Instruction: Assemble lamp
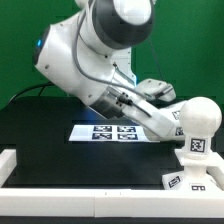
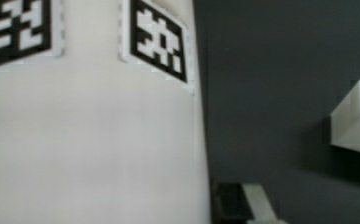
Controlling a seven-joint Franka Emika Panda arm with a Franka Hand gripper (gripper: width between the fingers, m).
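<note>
On the black table (image 1: 40, 135), at the exterior view's right, the bulb (image 1: 197, 125) stands upright: round head on top, squarish neck below with a black square tag facing the camera. It appears to sit on the flat base (image 1: 190, 182), a low white block at the front right with another tag on its near edge; the exact seating where bulb meets base is too small to confirm. The arm (image 1: 85, 55) reaches down from the upper left across the middle of the scene, wrist angled toward the bulb. The pincer (image 1: 176, 112) is just beside the bulb's head, at its left in the exterior view, touching it or nearly so; can't tell if the fingers are spread or pressed together, since they're hidden between wrist and bulb. The marker board (image 1: 112, 132) lies flat on the table under the arm, well behind the base. A white rail (image 1: 90, 197) runs along the near edge of the table. Wrist view: a big white surface (image 2: 88, 140) fills most of the frame, very close, with two black square tags near its upper part; blurry, can't tell which part it is. A white block corner (image 2: 356, 118) shows off to one side against the dark table. One dark fingertip (image 2: 244, 203) is visible at the frame edge, just beside the white surface; contact not clear.
</note>
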